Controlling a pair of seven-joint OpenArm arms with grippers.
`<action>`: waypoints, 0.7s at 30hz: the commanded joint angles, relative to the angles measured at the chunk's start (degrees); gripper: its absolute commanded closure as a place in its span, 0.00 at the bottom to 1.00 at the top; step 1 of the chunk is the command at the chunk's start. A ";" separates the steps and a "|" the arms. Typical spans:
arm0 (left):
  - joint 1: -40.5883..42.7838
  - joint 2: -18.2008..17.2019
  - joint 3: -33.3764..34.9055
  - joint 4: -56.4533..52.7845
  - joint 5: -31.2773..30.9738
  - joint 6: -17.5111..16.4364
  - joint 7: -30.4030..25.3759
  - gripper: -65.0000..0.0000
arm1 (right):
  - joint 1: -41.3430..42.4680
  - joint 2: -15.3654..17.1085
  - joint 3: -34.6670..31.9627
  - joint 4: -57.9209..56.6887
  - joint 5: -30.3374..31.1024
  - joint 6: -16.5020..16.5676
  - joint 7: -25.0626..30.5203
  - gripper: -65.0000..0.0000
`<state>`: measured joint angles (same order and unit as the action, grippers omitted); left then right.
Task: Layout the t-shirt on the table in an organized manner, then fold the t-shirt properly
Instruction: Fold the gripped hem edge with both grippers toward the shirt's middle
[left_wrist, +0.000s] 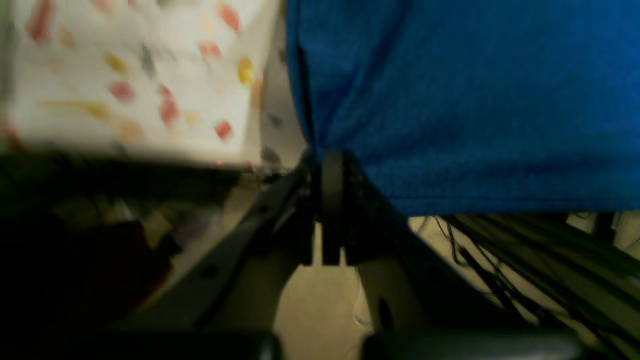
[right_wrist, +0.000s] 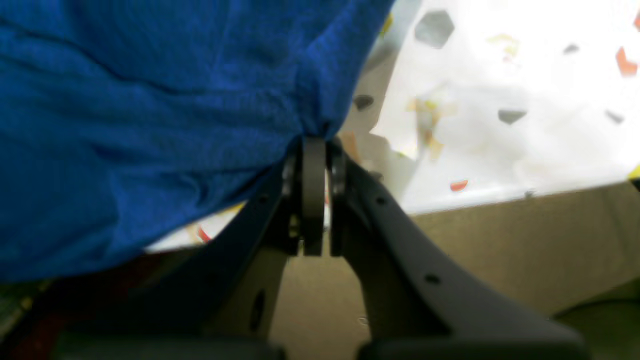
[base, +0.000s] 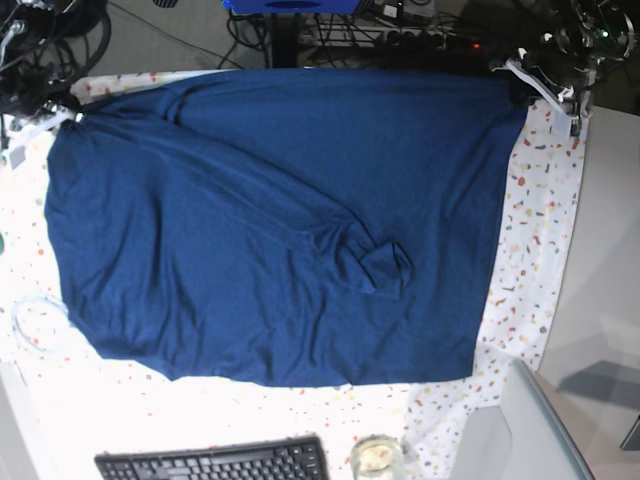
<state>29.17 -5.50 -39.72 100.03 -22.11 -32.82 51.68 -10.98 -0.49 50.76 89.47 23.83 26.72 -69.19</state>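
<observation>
The dark blue t-shirt (base: 270, 220) lies spread over most of the speckled table (base: 540, 230), with a bunched fold near its middle (base: 380, 265). My left gripper (base: 522, 85) sits at the far right corner of the shirt. In the left wrist view it (left_wrist: 327, 155) is shut on the t-shirt (left_wrist: 465, 100), pinching the fabric edge. At the far left corner is my right gripper (base: 68, 115). The right wrist view shows it (right_wrist: 315, 142) shut on a gathered bit of the t-shirt (right_wrist: 150, 115) above the table (right_wrist: 500, 125).
A black keyboard (base: 215, 462) and a small glass jar (base: 375, 458) sit at the near edge. A white cable loop (base: 35, 322) lies at the left. A plain grey surface (base: 610, 250) borders the right, and cables (base: 330, 25) crowd the far side.
</observation>
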 joint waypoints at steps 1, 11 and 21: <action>0.06 -0.70 -0.23 1.64 -0.27 0.25 -0.74 1.00 | 0.74 0.62 -0.87 1.03 0.56 -0.74 0.66 1.00; -4.16 -0.70 -0.58 2.26 -0.18 0.25 5.07 1.00 | 2.94 0.54 -4.65 1.03 0.56 -6.37 -1.36 1.00; -7.94 -0.26 -0.14 2.08 5.36 0.25 5.15 1.00 | 5.31 0.62 -8.26 4.02 0.38 -9.36 -1.63 1.00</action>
<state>21.21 -5.10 -39.66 101.19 -16.71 -32.82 57.56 -6.52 -0.40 42.61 92.29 23.59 17.30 -71.53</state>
